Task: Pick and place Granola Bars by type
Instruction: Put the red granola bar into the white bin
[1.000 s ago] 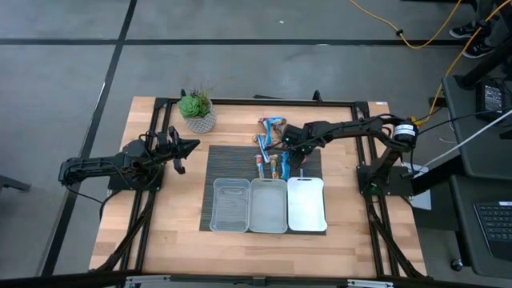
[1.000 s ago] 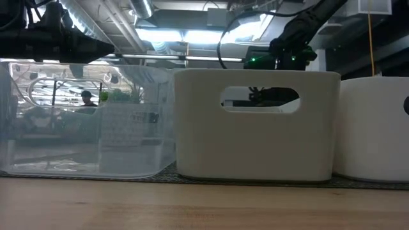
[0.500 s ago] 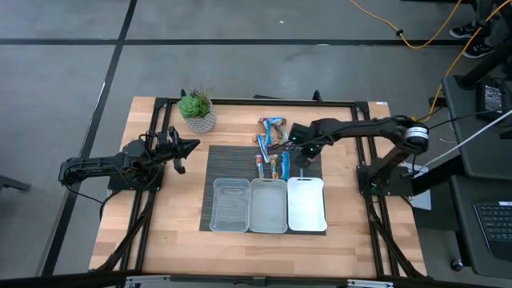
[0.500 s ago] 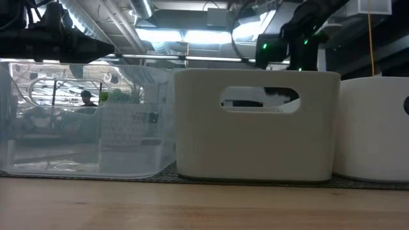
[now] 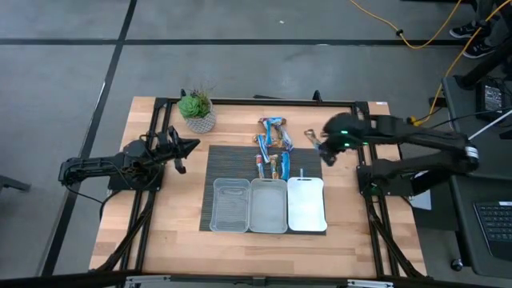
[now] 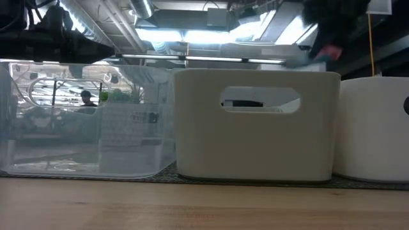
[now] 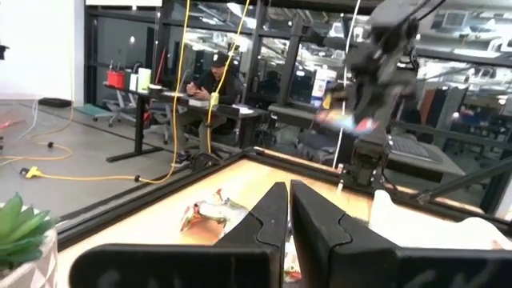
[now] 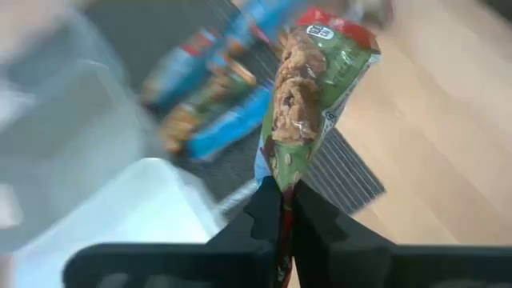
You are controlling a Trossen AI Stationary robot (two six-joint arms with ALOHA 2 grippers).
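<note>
Light: even, bright overhead, soft shadows on table (image 5: 160, 216) | Low view: ceiling strip lights (image 6: 185, 35) glare, foreground backlit | Blur: right arm (image 5: 400, 140) smeared in high, low and left wrist views | Right wrist view: bar (image 8: 314, 96) sharp, background bars and tray (image 8: 120, 200) motion-blurred

Granola bars (image 5: 272, 148) behind three trays (image 5: 269, 206), plant (image 5: 196, 110) left
</note>
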